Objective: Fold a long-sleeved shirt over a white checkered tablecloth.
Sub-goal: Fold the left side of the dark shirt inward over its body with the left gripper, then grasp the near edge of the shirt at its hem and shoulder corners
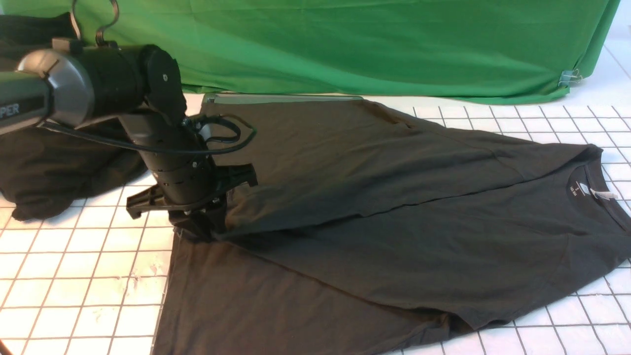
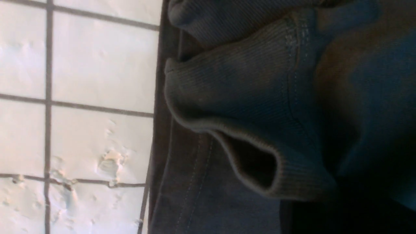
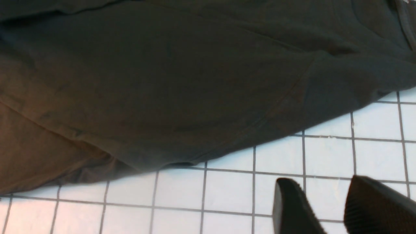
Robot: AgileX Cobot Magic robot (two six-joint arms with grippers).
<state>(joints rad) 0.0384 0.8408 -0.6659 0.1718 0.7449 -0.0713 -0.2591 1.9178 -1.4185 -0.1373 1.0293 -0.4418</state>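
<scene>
Nearest the front camera lies the hem end of the long-sleeved shirt (image 1: 394, 236), spread back-up on the white checkered tablecloth (image 1: 74, 276) that covers the tabletop, its collar (image 1: 599, 182) and neck label (image 1: 604, 195) to the right. A sleeve (image 1: 369, 162) lies folded across the body, and its ribbed cuff (image 2: 247, 130) sits by the hem at the left, just under the left tool (image 1: 197, 229). Whether that tool grips the cuff or has let go cannot be told; its tips are hidden. The right tool (image 3: 321, 191) hangs open over bare tablecloth at the shirt's near edge, holding nothing. The near sleeve also seems to be folded in, though the dark layers are hard to read. By this judgement the sleeves are done, and folding the body collar-to-hem is left.
</scene>
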